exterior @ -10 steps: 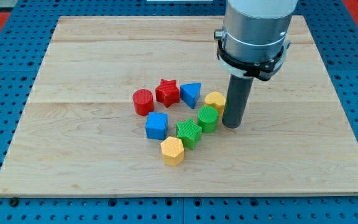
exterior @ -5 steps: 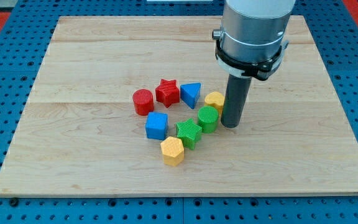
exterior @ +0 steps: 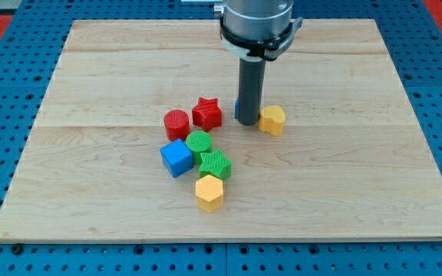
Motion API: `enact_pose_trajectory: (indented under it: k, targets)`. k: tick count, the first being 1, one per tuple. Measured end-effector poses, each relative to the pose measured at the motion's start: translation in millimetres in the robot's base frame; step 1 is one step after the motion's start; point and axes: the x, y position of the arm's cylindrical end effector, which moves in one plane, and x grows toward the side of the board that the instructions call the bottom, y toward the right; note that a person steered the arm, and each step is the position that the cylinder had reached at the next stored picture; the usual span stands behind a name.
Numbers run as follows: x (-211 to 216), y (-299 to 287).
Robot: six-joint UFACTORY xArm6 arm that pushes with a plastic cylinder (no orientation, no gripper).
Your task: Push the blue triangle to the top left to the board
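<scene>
Our tip (exterior: 249,124) stands in front of the blue triangle (exterior: 237,110), mid-counter (exterior: 90,77), w/ most of it hidden behind the rod.
No jaws on this rig. Next we need a push up-left, clear of the red star (exterior: 206,113).

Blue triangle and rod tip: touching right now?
Cannot tell. In the camera view my tip stands in front of the blue triangle, hiding all but a sliver at the rod's left edge, so neither contact nor a gap shows.
</scene>
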Motion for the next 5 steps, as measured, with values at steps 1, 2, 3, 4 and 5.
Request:
enact_pose_trajectory:
  k: [1,2,3,4,5]
  targets:
    - [-19,2]
    - [-51,-17]
    - [-78,-37]
    - [-79,-37]
    - [-79,-37]
